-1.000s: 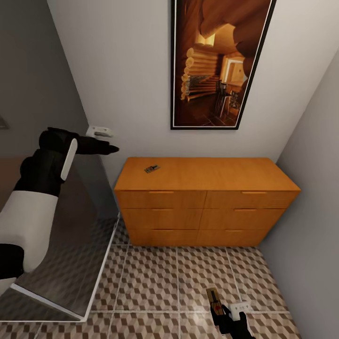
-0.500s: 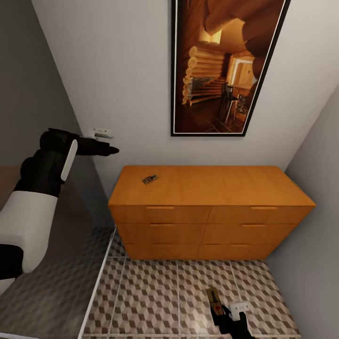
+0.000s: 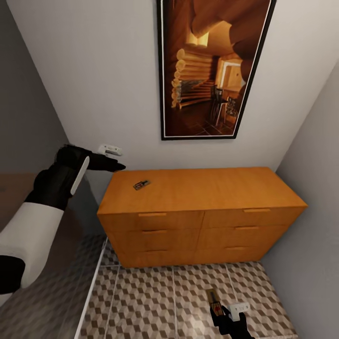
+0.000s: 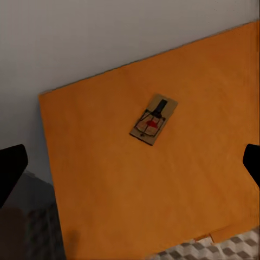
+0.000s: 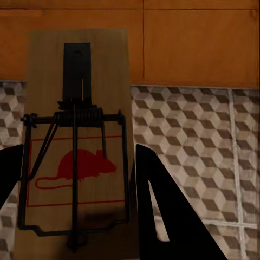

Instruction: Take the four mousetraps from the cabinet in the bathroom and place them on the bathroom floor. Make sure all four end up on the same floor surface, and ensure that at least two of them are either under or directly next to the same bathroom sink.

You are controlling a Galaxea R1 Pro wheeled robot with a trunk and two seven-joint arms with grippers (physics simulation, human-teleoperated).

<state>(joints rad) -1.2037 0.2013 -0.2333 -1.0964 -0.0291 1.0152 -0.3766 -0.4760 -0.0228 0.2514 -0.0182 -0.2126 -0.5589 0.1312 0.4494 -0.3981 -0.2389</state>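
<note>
Low in the right half of the head view, right gripper (image 3: 217, 308) clamped on a mousetrap (image 3: 213, 300), board poking forward over the cube-patterned bathroom floor (image 3: 150, 301). Up close in the right wrist view, that held mousetrap (image 5: 76, 151) upright between the two dark fingers (image 5: 162, 216), red mouse print and black wire frame plain on the wood, drawer fronts of the cabinet (image 5: 195, 43) behind and tiles (image 5: 200, 141) below. Centre of the head view: the orange-brown cabinet (image 3: 197, 214) against the white wall, a second mousetrap (image 3: 141, 185) flat on its top near the left rear corner. At the left edge, left gripper (image 3: 113, 165) stretched out level toward the cabinet's left end, not touching it; fingers too dark and small there to separate. In the left wrist view, dark fingertips (image 4: 11, 168) at opposite edges of the frame, spread wide apart and holding nothing, the second mousetrap (image 4: 154, 119) lying at a slant on the cabinet top (image 4: 108, 189) well between them. Above the cabinet, a tall dark-framed picture (image 3: 212, 70) of a log interior hung on the wall.
</note>
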